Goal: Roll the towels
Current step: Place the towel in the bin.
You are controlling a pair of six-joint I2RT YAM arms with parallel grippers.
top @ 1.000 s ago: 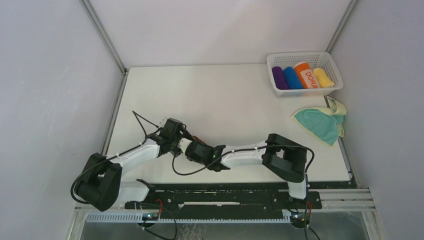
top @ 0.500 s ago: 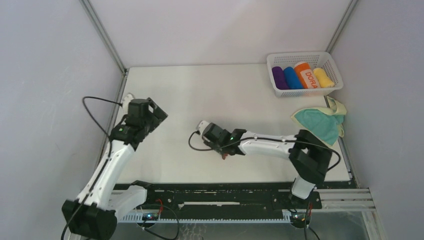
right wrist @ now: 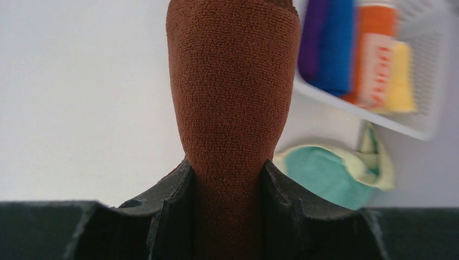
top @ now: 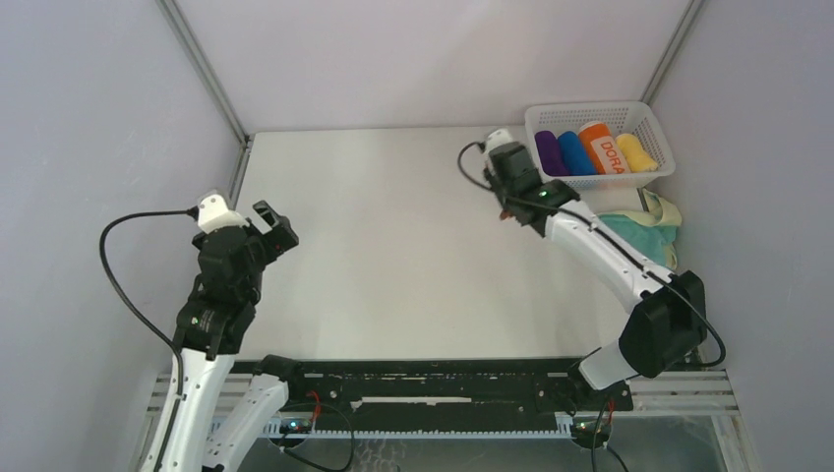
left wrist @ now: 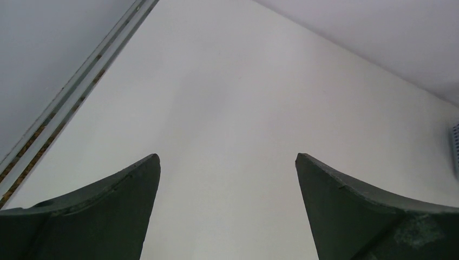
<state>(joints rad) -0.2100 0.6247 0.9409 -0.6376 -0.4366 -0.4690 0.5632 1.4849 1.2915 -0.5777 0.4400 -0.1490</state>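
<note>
My right gripper (right wrist: 227, 168) is shut on the rust-brown towel (right wrist: 233, 92), a tight oblong roll that sticks out beyond the jaws. In the top view this gripper (top: 505, 208) hangs above the table just left of the basket, and only a sliver of the brown towel (top: 504, 214) shows. The teal towel with its pale cream side (top: 639, 251) lies crumpled and unrolled at the right table edge, partly behind my right arm; it also shows in the right wrist view (right wrist: 325, 176). My left gripper (left wrist: 227, 157) is open and empty, raised over the table's left side (top: 273, 228).
A white basket (top: 598, 108) stands in the back right corner and holds purple (top: 549, 152), blue (top: 574, 152), orange "DORA" (top: 606, 147) and yellow (top: 637, 152) rolls. Its rim shows in the right wrist view (right wrist: 379, 116). Walls close in the table on three sides.
My right gripper has carried the brown towel from the table's middle to the back right, beside the basket. My left arm has drawn back to the left and risen.
</note>
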